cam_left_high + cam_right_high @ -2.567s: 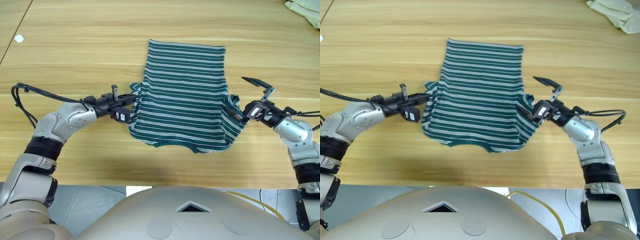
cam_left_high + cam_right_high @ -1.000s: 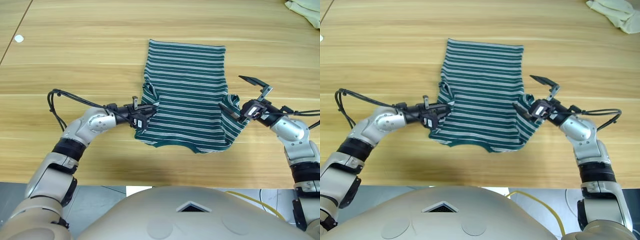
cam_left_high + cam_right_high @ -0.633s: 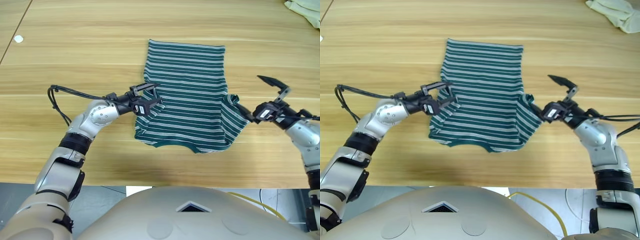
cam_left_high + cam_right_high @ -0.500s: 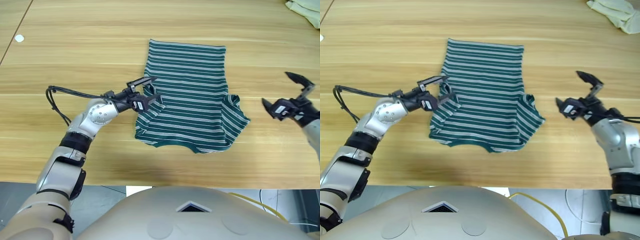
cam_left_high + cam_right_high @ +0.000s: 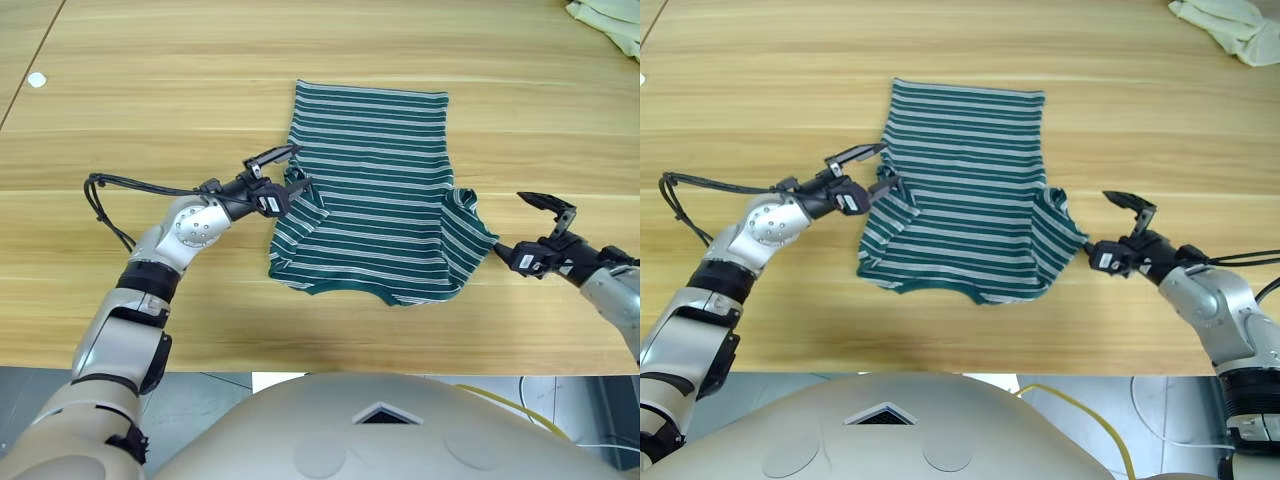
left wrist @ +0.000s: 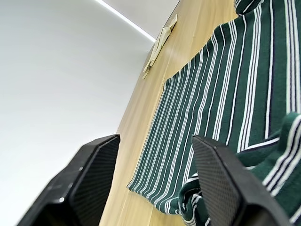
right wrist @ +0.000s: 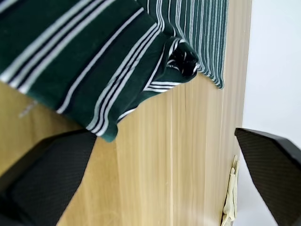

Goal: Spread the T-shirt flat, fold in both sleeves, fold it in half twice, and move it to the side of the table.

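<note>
— Wood-grain table (image 5: 140, 90) spreads under all we see. Where do we put the T-shirt (image 5: 375, 190)?

— Between our two claws, lying on the wood with its collar end nearest us. The left gripper (image 5: 300, 166) hangs over the shirt's left edge, jaws partly open and nothing in them. Just below and beside it, the left sleeve (image 5: 300, 205) lies turned in on the body in a bunched fold.

— And the other side?

— The right gripper (image 5: 510, 222) is released too, its fingers (image 7: 44, 176) parted with bare wood between them. The right sleeve (image 5: 470, 225) juts out toward it (the hem comes just beside the lower fingertip; whether they touch we cannot tell).

— Anything else?

— Well beyond the right gripper, at the far corner of the table, we see a pale cloth (image 5: 608, 20). Far out past the left gripper there is a small white spot (image 5: 37, 78) on the wood.
</note>
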{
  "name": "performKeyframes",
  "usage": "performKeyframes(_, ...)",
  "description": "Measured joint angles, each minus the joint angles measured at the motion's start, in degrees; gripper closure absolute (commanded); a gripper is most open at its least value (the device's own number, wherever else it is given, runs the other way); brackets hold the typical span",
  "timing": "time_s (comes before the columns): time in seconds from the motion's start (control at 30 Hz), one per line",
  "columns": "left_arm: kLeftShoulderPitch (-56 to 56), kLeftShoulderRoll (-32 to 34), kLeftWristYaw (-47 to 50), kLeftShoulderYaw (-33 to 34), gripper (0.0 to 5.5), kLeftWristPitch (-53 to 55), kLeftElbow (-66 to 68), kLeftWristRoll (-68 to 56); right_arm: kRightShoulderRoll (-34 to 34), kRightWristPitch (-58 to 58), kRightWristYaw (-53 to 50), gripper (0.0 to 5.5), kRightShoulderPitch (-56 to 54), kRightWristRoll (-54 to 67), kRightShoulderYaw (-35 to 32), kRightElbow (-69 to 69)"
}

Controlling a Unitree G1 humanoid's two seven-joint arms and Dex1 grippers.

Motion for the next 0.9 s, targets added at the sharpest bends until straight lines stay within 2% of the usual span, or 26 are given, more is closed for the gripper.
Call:
performKeyframes(0.5,0.00,0.02,1.25,-0.09,2.63,-0.21,0.97,2.18,-0.08,0.11,-0.38,3.59,0.49,0.29,2.76,1.40)
performKeyframes(0.63,0.00,0.01,1.35,-0.09,2.63,-0.28,1.00,2.20,-0.08,-0.03,-0.92,4.13,0.43,0.28,3.26,1.88)
performKeyframes(0.77,0.00,0.01,1.93,-0.09,2.63,-0.34,1.01,2.21,-0.07,0.24,-0.92,5.03,0.18,0.27,3.98,1.96)
performKeyframes(0.87,0.00,0.01,2.01,-0.09,2.63,-0.38,1.00,2.20,-0.07,0.30,-0.93,5.48,0.17,0.23,4.45,2.18)
performKeyframes(0.9,0.00,0.01,2.02,-0.09,2.63,-0.39,1.01,2.20,-0.07,0.30,-0.93,5.48,0.16,0.22,4.52,2.26)
